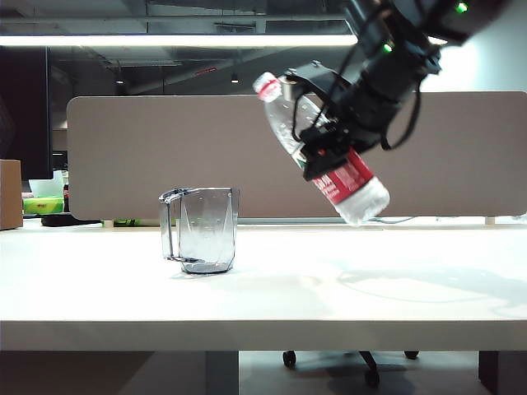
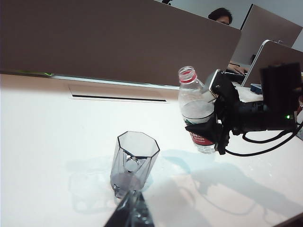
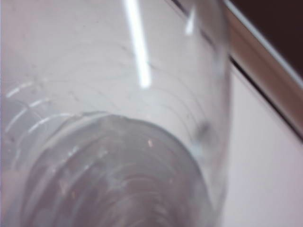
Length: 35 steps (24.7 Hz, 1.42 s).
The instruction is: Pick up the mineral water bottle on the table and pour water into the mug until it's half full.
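Note:
The mineral water bottle (image 1: 350, 185) hangs tilted in the air to the right of the mug and higher than it. Its red-ringed neck (image 1: 268, 86) points up and left towards the mug's side, and its base is the lower end. My right gripper (image 1: 317, 152) is shut on its middle, just above the red label. Water (image 2: 196, 109) shows inside the bottle. The bottle's clear wall (image 3: 118, 142) fills the right wrist view and hides the fingers. The mug (image 1: 206, 230) stands upright on the table (image 1: 329, 304). In the left wrist view, my left gripper (image 2: 128, 203) sits shut and empty in front of the mug (image 2: 135, 161).
A grey partition (image 1: 165, 156) runs along the table's far edge, with a cable slot (image 2: 118, 97) in front of it. A cardboard box (image 1: 10, 193) and a green object (image 1: 41, 206) sit at the far left. A person's head (image 2: 220, 15) shows behind the partition.

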Tool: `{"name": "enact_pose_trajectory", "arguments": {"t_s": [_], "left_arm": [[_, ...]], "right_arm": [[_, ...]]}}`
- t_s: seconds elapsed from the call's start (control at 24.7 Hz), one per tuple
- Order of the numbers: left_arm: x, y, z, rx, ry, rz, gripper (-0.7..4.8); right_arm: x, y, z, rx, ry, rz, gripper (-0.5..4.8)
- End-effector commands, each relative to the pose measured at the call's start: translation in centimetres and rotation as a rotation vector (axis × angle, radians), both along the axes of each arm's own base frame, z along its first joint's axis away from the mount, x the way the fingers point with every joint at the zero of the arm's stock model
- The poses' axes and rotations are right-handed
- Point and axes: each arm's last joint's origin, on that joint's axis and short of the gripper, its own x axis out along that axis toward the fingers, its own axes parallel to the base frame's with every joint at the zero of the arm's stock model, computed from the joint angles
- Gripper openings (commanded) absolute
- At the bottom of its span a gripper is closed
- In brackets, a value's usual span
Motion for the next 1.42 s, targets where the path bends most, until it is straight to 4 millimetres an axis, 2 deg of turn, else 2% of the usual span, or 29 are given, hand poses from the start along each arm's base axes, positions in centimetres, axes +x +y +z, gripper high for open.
{"name": "enact_pose_trajectory", "arguments": {"t_s": [0.04, 0.28, 0.53, 0.77, 1.42], "left_arm": [[-0.1, 0.0, 0.3, 0.002, -0.015, -0.003, -0.05], [-0.1, 0.0, 0.3, 0.002, -0.015, -0.004, -0.05], [-0.1, 0.0, 0.3, 0.002, -0.015, -0.004, -0.05], [-0.1, 0.0, 0.3, 0.002, -0.015, -0.004, -0.05], [-0.1, 0.0, 0.3, 0.002, -0.015, -0.004, -0.05]], "right_arm": [[-0.3, 1.3, 1.9, -0.122, -0.097, 0.029, 2.39], [-1.2, 2.9, 1.7, -0.25, -0.11, 0.01, 2.39], [-1.2, 2.8, 0.8, -0.344, -0.079, -0.032, 2.39], [-1.0, 2.9, -0.1, -0.525, -0.086, -0.016, 2.39], [-1.2, 2.9, -0.1, -0.732, -0.114, -0.024, 2.39]]}}
